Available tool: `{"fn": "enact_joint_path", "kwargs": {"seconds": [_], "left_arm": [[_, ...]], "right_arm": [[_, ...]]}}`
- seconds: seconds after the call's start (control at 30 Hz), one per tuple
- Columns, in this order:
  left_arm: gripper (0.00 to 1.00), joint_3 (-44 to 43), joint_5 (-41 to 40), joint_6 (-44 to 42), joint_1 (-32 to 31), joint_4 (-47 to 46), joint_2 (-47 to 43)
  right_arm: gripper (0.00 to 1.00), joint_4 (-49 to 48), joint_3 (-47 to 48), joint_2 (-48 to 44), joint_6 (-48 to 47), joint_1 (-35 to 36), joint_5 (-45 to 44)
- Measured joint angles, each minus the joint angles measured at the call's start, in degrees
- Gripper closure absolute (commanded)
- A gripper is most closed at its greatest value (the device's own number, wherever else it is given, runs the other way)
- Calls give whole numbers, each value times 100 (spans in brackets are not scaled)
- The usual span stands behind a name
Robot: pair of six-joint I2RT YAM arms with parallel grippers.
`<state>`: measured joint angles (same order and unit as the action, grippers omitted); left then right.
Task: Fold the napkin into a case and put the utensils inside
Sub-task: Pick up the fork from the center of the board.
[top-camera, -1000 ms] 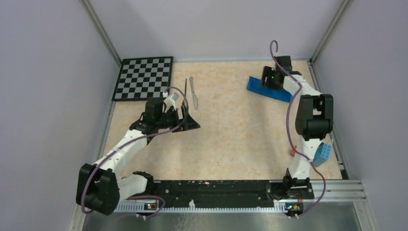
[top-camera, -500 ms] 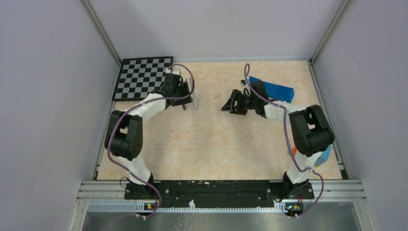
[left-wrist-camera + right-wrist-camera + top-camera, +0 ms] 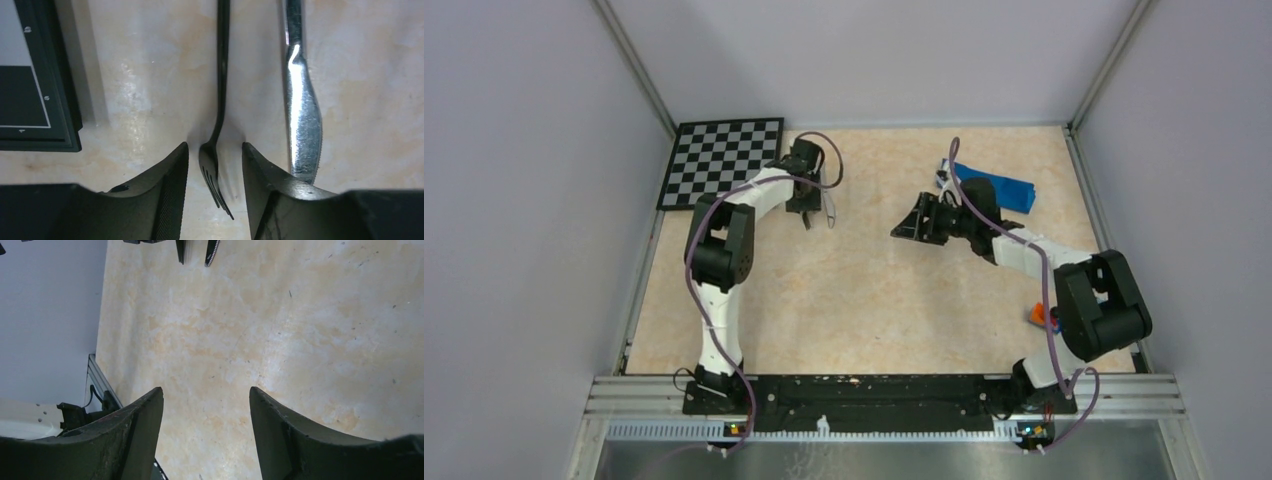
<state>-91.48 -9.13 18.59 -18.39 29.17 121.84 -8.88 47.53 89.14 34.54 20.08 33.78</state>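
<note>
Napkin (image 3: 1008,190): folded blue strip at far right of table (image 3: 874,300), one end hidden behind right arm (image 3: 1024,250). Fork (image 3: 221,75) head sits between left gripper (image 3: 215,155) fingers, gap either side, not pinched; handle cut off. Knife (image 3: 301,115) just beside, tip behind one finger. Right gripper (image 3: 206,400) spread, holding nothing.

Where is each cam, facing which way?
Top external: overhead from behind, facing down at table; left arm, right arm show.
Left wrist: on left hand, facing down at fork and knife; fingers flank fork.
Right wrist: on right hand, facing table; fingers show.
Shared: top and left wrist see fork, knife.
</note>
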Motion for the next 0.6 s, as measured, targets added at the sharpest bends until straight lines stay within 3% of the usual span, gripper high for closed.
{"fn": "enact_joint_path", "kwargs": {"seconds": [0.13, 0.23, 0.43, 0.53, 0.6], "left_arm": [[86, -133, -98, -92, -55, 140, 94], [100, -238, -129, -92, -66, 247, 136], [100, 175, 262, 59, -48, 85, -461], [100, 1228, 949, 420, -13, -588, -1849], [100, 2216, 1508, 850, 11, -1672, -3132]], "right_arm": [[37, 61, -4, -155, -74, -39, -20], [37, 203, -4, -273, -153, -39, -79], [37, 417, -9, -448, -122, -37, -101], [36, 321, -31, -595, 131, 26, -4], [35, 83, -35, -682, 391, 122, 101]]}}
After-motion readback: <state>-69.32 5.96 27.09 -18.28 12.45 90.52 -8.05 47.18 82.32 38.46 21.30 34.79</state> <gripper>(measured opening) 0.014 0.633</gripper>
